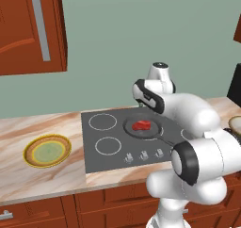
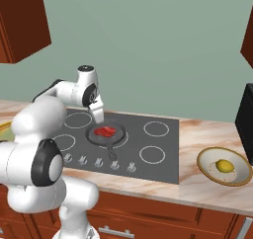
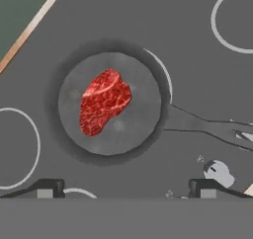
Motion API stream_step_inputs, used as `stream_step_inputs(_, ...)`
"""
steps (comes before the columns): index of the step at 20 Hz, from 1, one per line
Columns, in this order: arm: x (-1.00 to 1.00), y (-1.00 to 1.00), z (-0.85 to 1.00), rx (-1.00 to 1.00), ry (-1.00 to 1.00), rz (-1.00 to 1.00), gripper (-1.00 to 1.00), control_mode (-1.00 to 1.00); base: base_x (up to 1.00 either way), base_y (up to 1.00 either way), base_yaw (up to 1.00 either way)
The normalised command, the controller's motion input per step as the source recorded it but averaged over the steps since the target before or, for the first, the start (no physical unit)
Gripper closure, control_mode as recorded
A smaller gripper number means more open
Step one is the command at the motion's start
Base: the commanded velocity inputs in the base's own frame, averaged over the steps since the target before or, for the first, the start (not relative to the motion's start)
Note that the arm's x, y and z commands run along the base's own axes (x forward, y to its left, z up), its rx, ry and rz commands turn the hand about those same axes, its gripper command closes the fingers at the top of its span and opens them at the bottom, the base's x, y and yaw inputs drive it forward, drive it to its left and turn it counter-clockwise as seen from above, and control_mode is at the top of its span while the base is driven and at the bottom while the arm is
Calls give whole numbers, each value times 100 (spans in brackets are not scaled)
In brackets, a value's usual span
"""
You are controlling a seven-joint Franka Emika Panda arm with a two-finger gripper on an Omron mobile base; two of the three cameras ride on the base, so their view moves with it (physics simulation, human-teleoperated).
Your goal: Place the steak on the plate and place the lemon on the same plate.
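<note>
Red steak [image 3: 105, 102] in grey pan [image 3: 138, 134]; claw [image 3: 126, 187] spread wide above.

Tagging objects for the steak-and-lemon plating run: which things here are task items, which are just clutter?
Task items:
steak, lying in the pan
lemon, sitting in the tan dish
plate, on the counter left of the stove
gripper, jaws open above the steak

Just lying about:
frying pan
tan dish
stove

Cooktop in the middle of our tabletop [image 1: 42, 180]

We see the steak [image 1: 141, 125] in the pan [image 3: 143, 129] on the cooktop [image 2: 163, 156], the plate [image 1: 47, 150] to its left, the lemon [image 2: 225, 166] in a dish [image 2: 205, 156] to its right.
</note>
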Motion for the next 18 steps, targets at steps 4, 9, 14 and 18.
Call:
stream_step_inputs(4,14,0,-32,3,7,-3,-100,-100,0,0,0)
stream_step_inputs(9,29,0,-35,3,7,0,-100,-100,0,0,0)
stream_step_inputs(14,14,1,-35,2,4,-2,-100,-100,0,0,0)
stream_step_inputs(18,16,0,-31,0,0,-5,-100,-100,0,0,0)
